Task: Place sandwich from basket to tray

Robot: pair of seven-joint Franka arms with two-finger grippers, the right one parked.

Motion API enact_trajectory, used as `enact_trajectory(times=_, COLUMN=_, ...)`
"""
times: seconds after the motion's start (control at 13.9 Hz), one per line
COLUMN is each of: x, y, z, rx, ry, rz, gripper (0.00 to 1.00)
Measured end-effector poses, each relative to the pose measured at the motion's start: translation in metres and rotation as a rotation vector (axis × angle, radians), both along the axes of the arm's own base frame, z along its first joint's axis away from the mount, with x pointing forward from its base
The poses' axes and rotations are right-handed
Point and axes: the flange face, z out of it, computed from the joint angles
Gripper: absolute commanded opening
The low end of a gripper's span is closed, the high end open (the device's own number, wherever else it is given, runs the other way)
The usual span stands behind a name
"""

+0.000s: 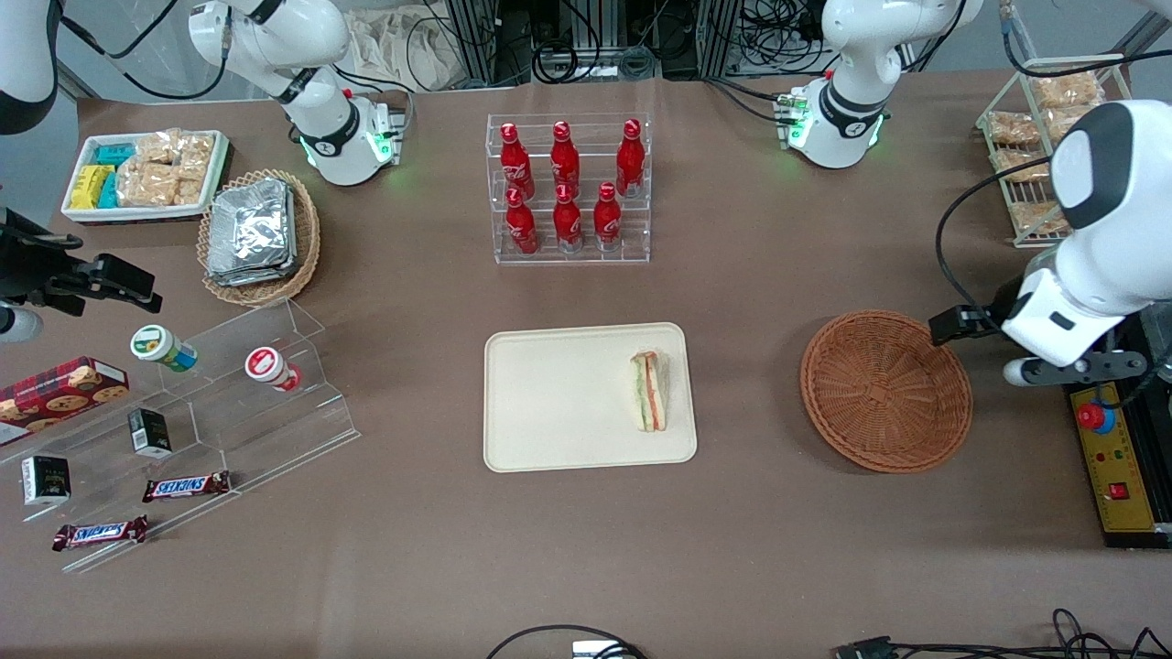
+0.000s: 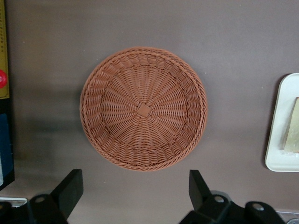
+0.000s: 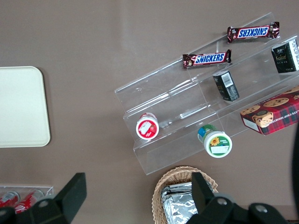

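Sandwich (image 1: 649,392) lengthwise toward camera, tool (image 2: 135,189) agape

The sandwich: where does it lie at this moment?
The sandwich lies on the tray, at its edge toward the basket; the open gripper hovers near the basket.

Sandwich (image 1: 649,391) lies on tray (image 1: 568,430), at the edge nearest basket (image 1: 885,391); gripper (image 2: 135,193) hangs above the basket's rim, fingers apart.
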Motion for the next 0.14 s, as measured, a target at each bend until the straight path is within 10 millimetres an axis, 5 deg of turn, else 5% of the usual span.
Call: enact_trajectory(times=0.14, x=0.0007, y=-0.0041, z=0.0007, rx=-0.002, ry=0.001, rz=-0.007, gripper=1.0)
